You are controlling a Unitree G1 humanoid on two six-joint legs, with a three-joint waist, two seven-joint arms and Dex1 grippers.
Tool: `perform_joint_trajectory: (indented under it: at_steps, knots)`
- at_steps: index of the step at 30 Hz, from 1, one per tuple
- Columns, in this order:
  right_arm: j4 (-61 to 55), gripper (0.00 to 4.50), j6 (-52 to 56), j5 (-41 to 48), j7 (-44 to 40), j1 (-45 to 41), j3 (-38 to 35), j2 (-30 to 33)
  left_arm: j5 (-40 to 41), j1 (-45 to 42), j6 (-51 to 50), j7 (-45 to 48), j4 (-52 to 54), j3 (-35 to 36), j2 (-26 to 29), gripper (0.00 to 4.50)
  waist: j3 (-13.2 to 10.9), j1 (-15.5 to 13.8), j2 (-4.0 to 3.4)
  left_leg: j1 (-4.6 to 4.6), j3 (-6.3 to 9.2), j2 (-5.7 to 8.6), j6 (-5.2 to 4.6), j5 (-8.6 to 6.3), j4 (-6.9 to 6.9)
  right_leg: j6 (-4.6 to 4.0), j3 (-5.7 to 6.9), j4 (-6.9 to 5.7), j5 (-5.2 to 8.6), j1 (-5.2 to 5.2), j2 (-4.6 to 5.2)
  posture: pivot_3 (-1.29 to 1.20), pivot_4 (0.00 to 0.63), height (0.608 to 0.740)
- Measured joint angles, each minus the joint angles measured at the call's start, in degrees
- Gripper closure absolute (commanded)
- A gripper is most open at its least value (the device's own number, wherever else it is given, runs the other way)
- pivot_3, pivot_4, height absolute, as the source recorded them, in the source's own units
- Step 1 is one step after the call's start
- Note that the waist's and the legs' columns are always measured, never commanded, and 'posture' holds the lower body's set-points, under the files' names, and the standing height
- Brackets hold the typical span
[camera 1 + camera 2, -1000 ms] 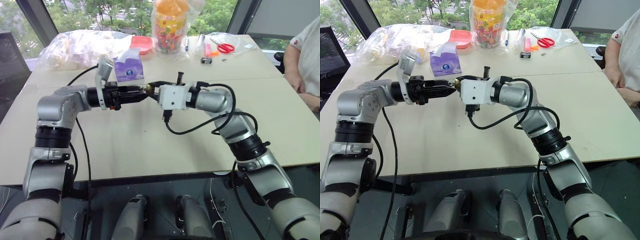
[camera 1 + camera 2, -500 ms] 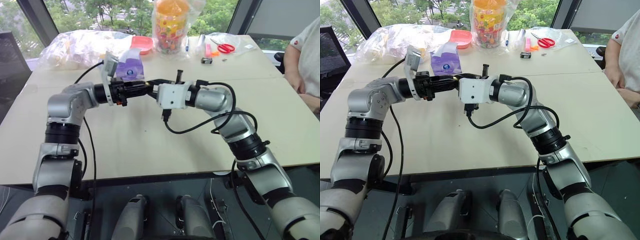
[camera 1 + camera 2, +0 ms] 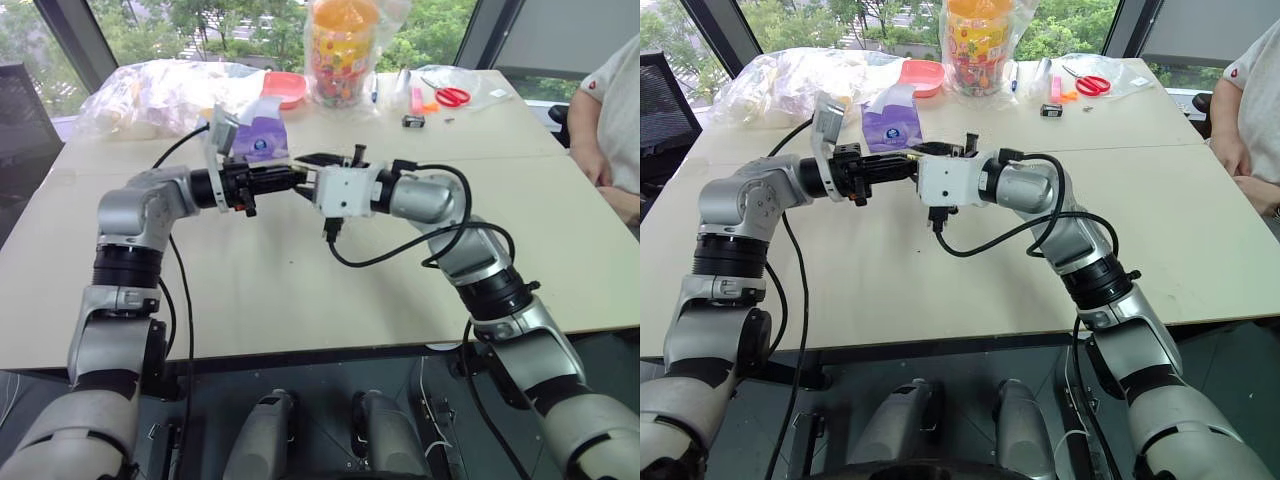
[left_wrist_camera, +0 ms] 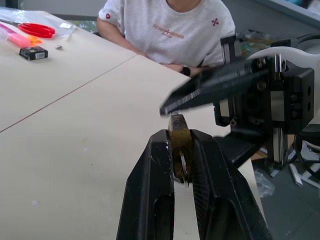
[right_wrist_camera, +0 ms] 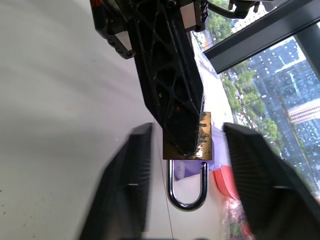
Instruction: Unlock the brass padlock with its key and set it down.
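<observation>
Between left end effector (image 4: 182,165) fingers, brass padlock (image 5: 197,140).

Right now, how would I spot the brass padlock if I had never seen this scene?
Look above the middle of the beige table, where the two arms meet. The left pincer is shut on the brass padlock, between the open fingers of the right pincer. It is a small yellow-brass block with a silvery shackle, unlike the black box by the red scissors.

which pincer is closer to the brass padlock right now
Left. The left pincer is clamped on the brass padlock; the right pincer is open, one finger either side of it without touching.
</observation>
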State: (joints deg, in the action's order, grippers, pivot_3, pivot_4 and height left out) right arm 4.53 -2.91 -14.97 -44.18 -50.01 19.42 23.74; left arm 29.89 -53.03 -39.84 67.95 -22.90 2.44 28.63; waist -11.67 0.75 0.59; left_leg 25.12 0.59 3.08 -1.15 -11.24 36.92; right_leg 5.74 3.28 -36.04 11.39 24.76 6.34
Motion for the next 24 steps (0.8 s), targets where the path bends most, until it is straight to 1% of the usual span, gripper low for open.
perform_joint_trajectory:
  at_steps: [1,2,3,6,8,10,12,16,24]
  knots:
    - [-0.06,0.22,0.15,-0.14,0.05,0.03,0.0,0.11,0.07,0.02,-0.11,-0.15,0.0,0.08,0.0,4.5,0.0,0.0,0.0,0.0,0.0,0.0,0.0,0.0,0.0,0.0,0.0,0.0,0.0,0.0,0.0,0.0,0.15,0.74]
    - [-0.59,0.05,0.8,-0.56,0.25,0.2,0.0,0.39,0.13,0.05,-0.21,-0.34,0.07,0.12,0.0,4.5,0.0,-0.02,0.0,0.0,0.0,0.0,0.0,0.0,0.0,0.0,0.0,0.0,0.0,0.0,0.0,0.0,0.15,0.74]
    - [-1.78,0.05,2.2,-0.6,0.42,0.74,-0.29,0.84,0.25,0.2,-0.35,-0.49,0.19,0.25,-0.01,4.5,0.0,-0.06,0.0,0.0,0.0,0.0,0.0,0.0,0.0,0.0,0.0,0.0,0.0,0.0,0.01,0.0,0.15,0.74]
    - [-9.02,0.05,10.69,2.63,0.23,5.03,-4.63,1.02,0.73,1.36,-0.81,-0.69,0.94,0.95,0.16,4.5,0.0,-0.17,0.0,0.1,0.03,0.0,-0.04,-0.02,0.02,0.01,0.0,0.02,0.0,0.05,0.03,0.0,0.15,0.74]
    - [-13.47,0.05,18.02,6.47,0.51,6.88,-8.04,-0.66,0.78,1.84,-0.8,-0.74,1.35,1.21,0.11,4.5,0.0,-0.15,0.0,0.14,0.04,0.0,-0.04,-0.02,0.05,0.0,0.0,0.0,0.0,0.09,0.03,0.0,0.15,0.74]
    - [-17.24,0.05,24.16,9.77,1.23,7.07,-10.27,-2.35,0.85,1.91,-0.71,-0.74,2.1,1.22,-0.04,4.5,0.0,-0.08,0.0,0.14,0.04,0.0,-0.03,-0.02,0.05,-0.01,0.0,-0.01,-0.01,0.11,0.03,0.0,0.15,0.74]
    - [-19.8,0.05,27.83,11.46,2.15,6.93,-11.6,-2.6,1.41,2.22,-0.72,-0.69,3.01,1.29,-0.08,4.5,0.0,-0.11,0.0,0.14,0.05,0.0,-0.02,-0.03,0.05,-0.01,0.0,0.0,-0.01,0.11,0.03,0.0,0.15,0.74]
    - [-20.52,0.05,30.96,12.48,3.44,6.78,-11.86,-2.26,2.44,2.94,-0.93,-0.68,3.5,1.36,-0.2,4.5,0.0,-0.12,0.0,0.16,0.04,0.0,-0.02,-0.03,0.04,-0.02,0.01,0.02,0.0,0.13,0.05,0.0,0.15,0.74]
    - [-17.89,0.05,30.33,12.41,4.86,6.66,-11.1,-1.19,4.37,3.16,-2.4,-0.23,6.75,1.22,-0.4,4.5,0.0,-0.12,0.0,0.21,0.03,0.01,-0.04,-0.04,0.05,-0.01,0.02,0.07,0.0,0.13,0.06,0.0,0.15,0.74]
